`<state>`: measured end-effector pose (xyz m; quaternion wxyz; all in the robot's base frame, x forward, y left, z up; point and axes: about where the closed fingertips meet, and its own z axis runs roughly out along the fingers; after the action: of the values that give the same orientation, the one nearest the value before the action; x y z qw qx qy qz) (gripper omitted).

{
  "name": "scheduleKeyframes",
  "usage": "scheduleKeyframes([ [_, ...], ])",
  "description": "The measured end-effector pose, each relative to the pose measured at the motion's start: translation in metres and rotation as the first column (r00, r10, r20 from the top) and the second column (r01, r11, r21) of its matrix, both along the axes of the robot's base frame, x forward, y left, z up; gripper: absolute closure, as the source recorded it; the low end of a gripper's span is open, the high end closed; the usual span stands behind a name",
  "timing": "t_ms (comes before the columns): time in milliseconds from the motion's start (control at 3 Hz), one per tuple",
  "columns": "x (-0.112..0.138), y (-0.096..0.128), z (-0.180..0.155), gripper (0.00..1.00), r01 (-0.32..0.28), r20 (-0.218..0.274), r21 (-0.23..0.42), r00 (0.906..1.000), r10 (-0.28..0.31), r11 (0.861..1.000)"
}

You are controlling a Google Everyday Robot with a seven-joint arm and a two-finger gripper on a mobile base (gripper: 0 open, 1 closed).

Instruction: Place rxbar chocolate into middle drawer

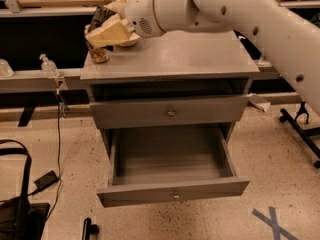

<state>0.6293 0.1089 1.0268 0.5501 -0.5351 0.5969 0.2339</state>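
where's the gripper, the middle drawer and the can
gripper (104, 29): camera view, its tip end, above the cabinet top (200, 59) at left rear
middle drawer (135, 195): camera view, the whole of its front panel
can (98, 54): camera view, lower body showing under the gripper

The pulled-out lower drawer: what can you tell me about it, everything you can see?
The middle drawer is a wide, shallow grey box, metal by its look, pulled well out of the cabinet below the upper knobbed drawer. A small round knob sits centred on its front. Its floor and side walls show, level, with nothing seen lying inside. Nothing touches it; the gripper is high above, over the cabinet top's left rear corner.
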Motion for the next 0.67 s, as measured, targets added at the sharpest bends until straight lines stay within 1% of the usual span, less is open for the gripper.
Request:
scheduleKeyframes([
  [333,-0.0417,-0.0008,-0.0222,1.0,0.066,-0.074,0.185,0.9958,-0.053,0.981],
  [667,-0.0432,-0.0106,-0.0281,1.0,0.101,-0.091,0.185,0.9922,-0.085,0.978],
])
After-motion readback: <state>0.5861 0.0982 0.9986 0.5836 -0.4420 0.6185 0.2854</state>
